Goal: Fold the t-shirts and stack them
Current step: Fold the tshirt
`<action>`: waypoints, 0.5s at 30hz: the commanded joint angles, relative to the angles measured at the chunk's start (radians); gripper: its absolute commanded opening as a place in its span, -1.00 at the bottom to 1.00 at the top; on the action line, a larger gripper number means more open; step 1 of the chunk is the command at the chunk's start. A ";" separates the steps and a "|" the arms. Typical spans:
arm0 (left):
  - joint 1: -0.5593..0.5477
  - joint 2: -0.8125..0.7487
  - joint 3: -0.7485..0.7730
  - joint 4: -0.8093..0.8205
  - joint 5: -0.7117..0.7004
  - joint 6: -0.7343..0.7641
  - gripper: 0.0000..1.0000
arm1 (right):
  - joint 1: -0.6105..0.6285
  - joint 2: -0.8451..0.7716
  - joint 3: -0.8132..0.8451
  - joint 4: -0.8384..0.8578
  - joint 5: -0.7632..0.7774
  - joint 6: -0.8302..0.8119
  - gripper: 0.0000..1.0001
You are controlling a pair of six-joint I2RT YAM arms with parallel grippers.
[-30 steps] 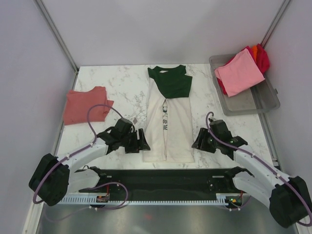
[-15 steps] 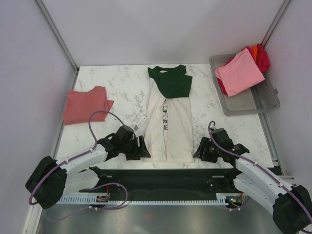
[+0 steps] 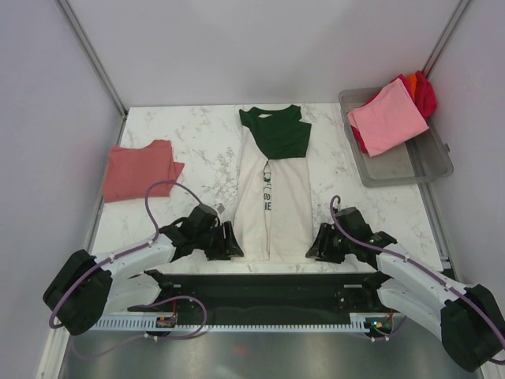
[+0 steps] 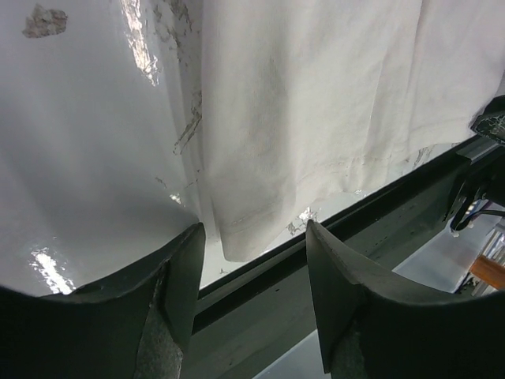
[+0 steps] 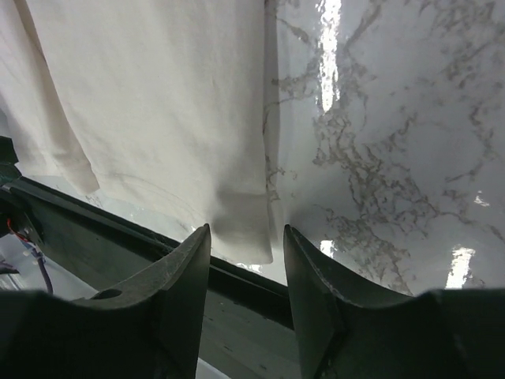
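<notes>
The cream-white t-shirt (image 4: 316, 118) is soft, matt cloth with a stitched hem. It lies on a glossy, marble-patterned tabletop (image 4: 79, 158) that throws bright glare. At two o'clock in the top view, the bin (image 3: 398, 166) is smooth, translucent grey plastic.

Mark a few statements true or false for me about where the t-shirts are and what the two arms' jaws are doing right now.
1. The dark green t-shirt covers the far end of the cream-white t-shirt. True.
2. The brick-red t-shirt is in the grey bin. False: it lies folded on the table, far left; the bin holds pink cloth over red.
3. Both arms' jaws are open, one pair at each near hem corner of the cream-white t-shirt. True.
4. The left arm's jaws are shut on the dark green t-shirt. False: they are open around the cream-white t-shirt's hem corner.
</notes>
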 commanded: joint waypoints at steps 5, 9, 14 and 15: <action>-0.005 0.039 -0.003 0.046 0.011 -0.018 0.12 | 0.035 0.057 -0.015 0.018 0.024 0.002 -0.31; -0.007 0.044 -0.003 0.060 0.022 -0.017 -0.27 | 0.047 0.054 -0.005 0.021 0.010 -0.003 -0.94; -0.007 0.034 -0.003 0.060 0.020 -0.020 -0.93 | 0.062 0.035 0.013 0.000 0.009 -0.006 -1.00; -0.007 0.034 -0.003 0.060 0.020 -0.023 -0.93 | 0.062 0.031 0.013 -0.002 0.007 -0.006 -1.00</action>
